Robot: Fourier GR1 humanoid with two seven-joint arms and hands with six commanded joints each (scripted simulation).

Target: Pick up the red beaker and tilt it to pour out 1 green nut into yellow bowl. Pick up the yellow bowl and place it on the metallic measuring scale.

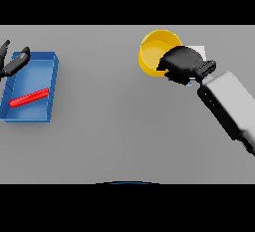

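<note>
Now | gripping yellow bowl rim with right hand, fingers curled, at 1 o'clock | covering metallic scale beneath wrist | idling left hand relaxed at 9 o'clock over blue tray holding red beaker lying flat | judging placement pending

Grey surface, flat, uniform. Blue tray rests on it at far left, red beaker lying on its side inside. Yellow bowl at upper right. Pale scale just beside bowl, mostly hidden; contact with bowl unclear.
</note>
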